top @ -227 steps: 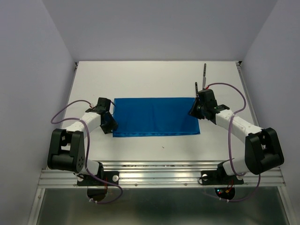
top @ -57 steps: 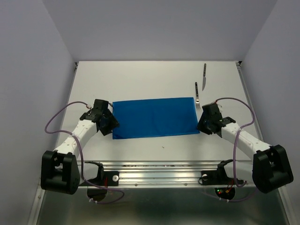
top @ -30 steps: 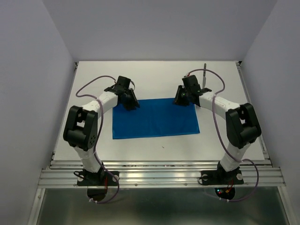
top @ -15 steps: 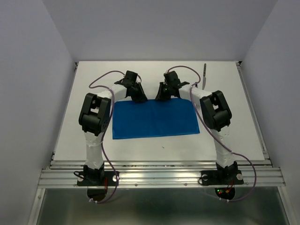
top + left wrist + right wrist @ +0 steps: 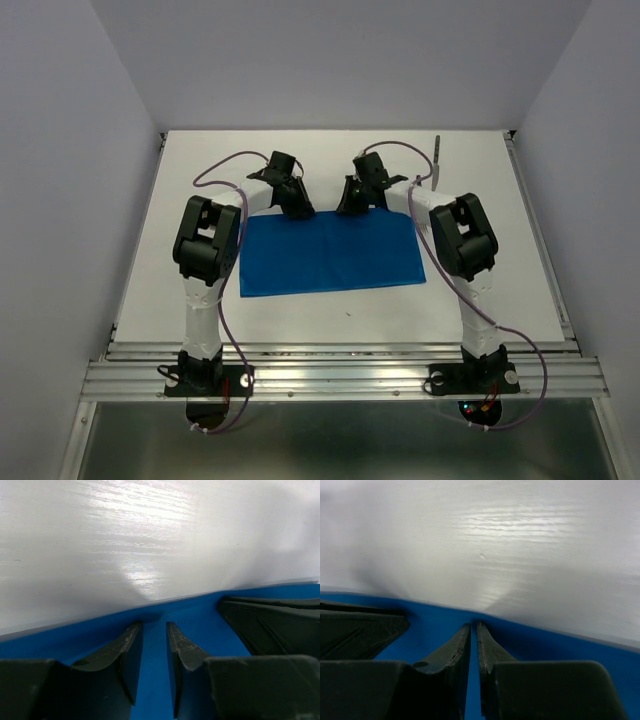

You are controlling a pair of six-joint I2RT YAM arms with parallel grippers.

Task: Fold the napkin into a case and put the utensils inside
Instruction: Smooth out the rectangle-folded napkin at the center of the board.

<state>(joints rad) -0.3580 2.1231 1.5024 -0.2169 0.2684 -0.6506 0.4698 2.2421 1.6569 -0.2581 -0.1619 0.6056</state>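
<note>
Blue napkin (image 5: pixel 330 252) lies flat mid-bench (image 5: pixel 300 310). At its far edge, the right jaws are pinched almost closed on the hem. The left jaws sit slightly apart over it, can't tell if they've got cloth. Knife (image 5: pixel 436 150) beyond, far right.

L arm (image 5: pixel 205 245) & R arm (image 5: pixel 462 235): both extended far fwd, elbows high, forearms angled inward, wrists close together. L gripper (image 5: pixel 297 208): tips low, fingers part-open, narrow gap. R gripper (image 5: pixel 347 207): tips low, fingers nearly together, thin slit only.
</note>
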